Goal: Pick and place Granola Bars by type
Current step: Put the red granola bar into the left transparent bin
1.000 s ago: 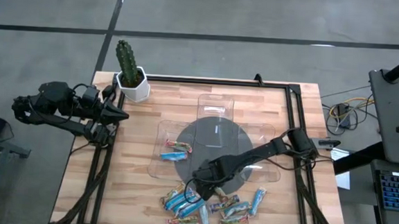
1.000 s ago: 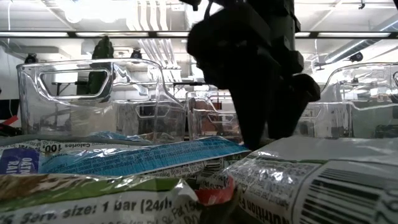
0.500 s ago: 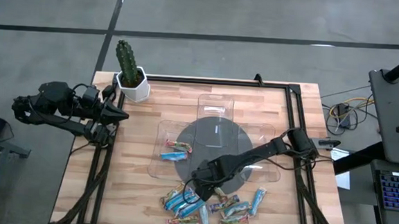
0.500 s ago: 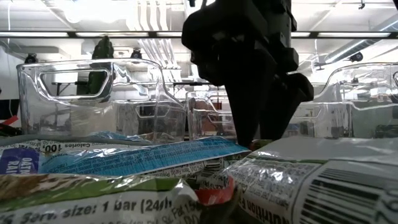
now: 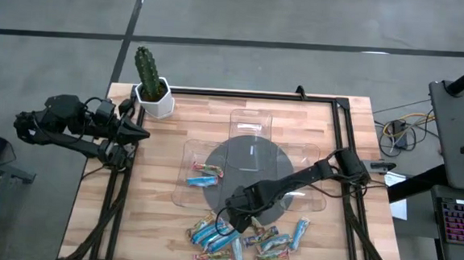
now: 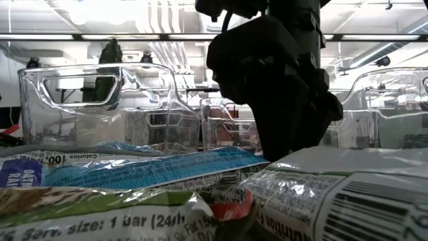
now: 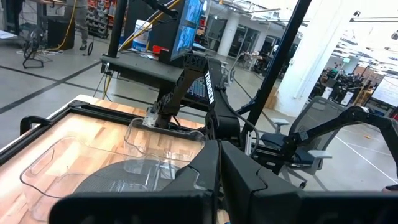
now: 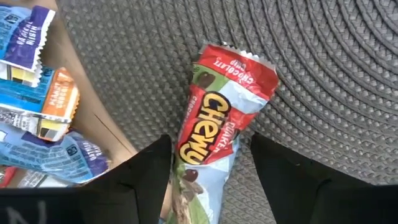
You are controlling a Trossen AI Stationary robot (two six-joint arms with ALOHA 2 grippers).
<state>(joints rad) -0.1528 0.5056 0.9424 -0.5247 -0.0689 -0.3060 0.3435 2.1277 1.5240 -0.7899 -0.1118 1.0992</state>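
A red-and-white wrapped granola bar (image 8: 217, 118) lies flat on the grey woven mat (image 8: 323, 74). My right gripper (image 8: 210, 142) points down over it, open, with one finger on each long side of the bar, and I cannot tell whether either finger touches it. Several blue and orange granola bars (image 8: 37, 74) lie beside it in a loose pile (image 5: 241, 237) near the table's front edge. My left gripper (image 5: 141, 132) waits shut at the table's left edge, pointing level.
Three clear plastic trays ring the mat: far (image 5: 252, 123), left (image 5: 186, 188) and right (image 5: 312, 201). The left tray holds two bars (image 5: 205, 175). A cactus in a white pot (image 5: 150, 89) stands at the far left corner. A black frame (image 5: 344, 137) borders the table.
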